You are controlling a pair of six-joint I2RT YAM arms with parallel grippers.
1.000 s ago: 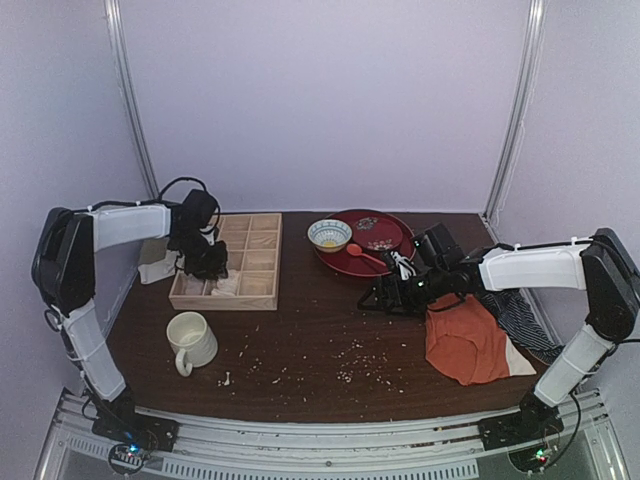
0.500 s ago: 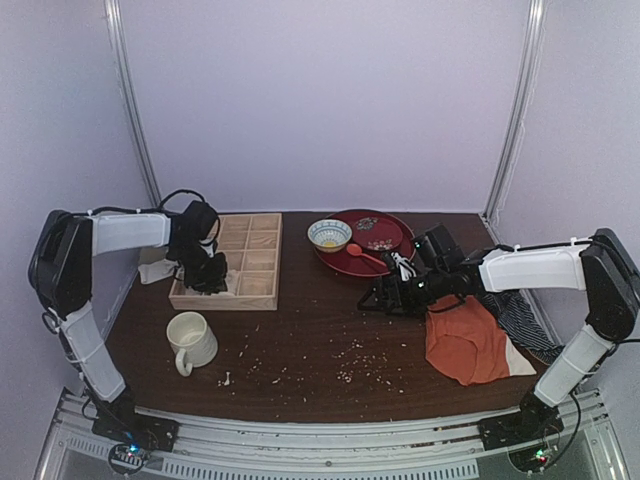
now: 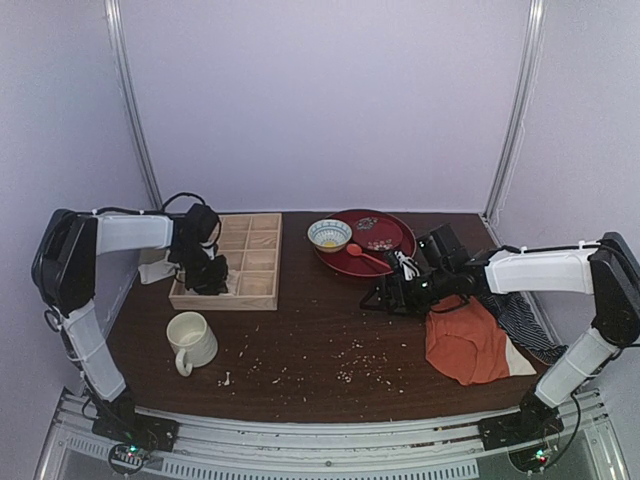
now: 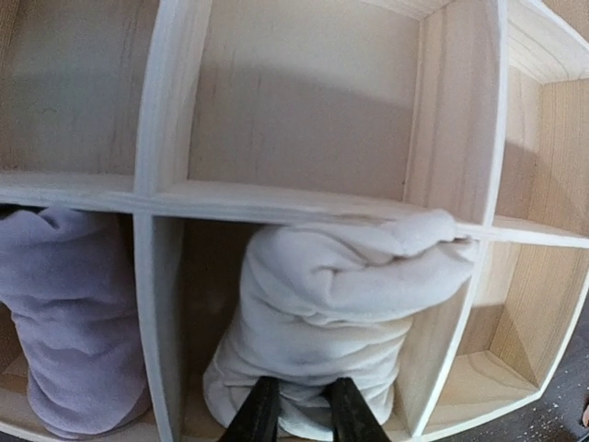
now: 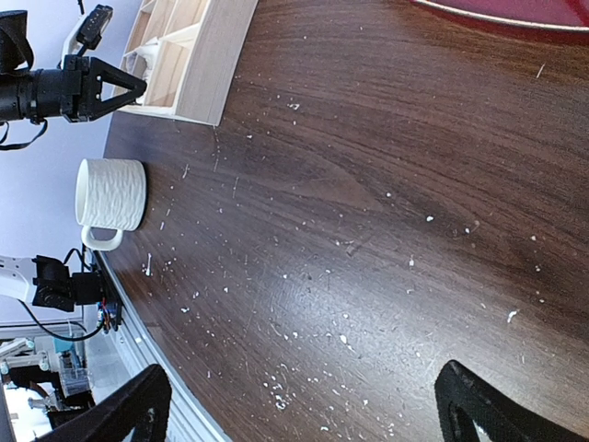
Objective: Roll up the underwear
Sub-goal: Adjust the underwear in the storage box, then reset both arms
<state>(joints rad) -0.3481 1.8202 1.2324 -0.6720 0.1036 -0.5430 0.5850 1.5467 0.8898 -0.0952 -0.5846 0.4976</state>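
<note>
**Editor:** While the left gripper [image 4: 302, 410] is working inside the wooden tray [image 4: 166, 138], where is the underwear [image 4: 331, 304] sitting?

**Reporter:** It is sitting rolled up in one compartment, next to a compartment that is holding a pale lilac roll [image 4: 64, 313]. One end is bulging up over the divider rather than lying below it.

**Editor:** And what are the grippers doing?

**Reporter:** The left one is closing narrowly on a fold at the near end of the roll, with cloth showing between its fingers. The right gripper [image 5: 299, 405] is hanging wide open over the bare desk [image 5: 386, 184], holding nothing. It is well apart from the tray and near the orange garment [image 3: 465, 340].

**Editor:** What are you worrying about from here?

**Reporter:** The release, in my judgement. If the fabric is catching on the fingers as they are drawing away, the roll may be coming out with them or loosening. The end riding on the divider is also looking springy. With nothing pressing on it, it could be unrolling into the next compartment. A hard push, meanwhile, might be sliding the light tray toward the mug [image 3: 190, 340].
</note>
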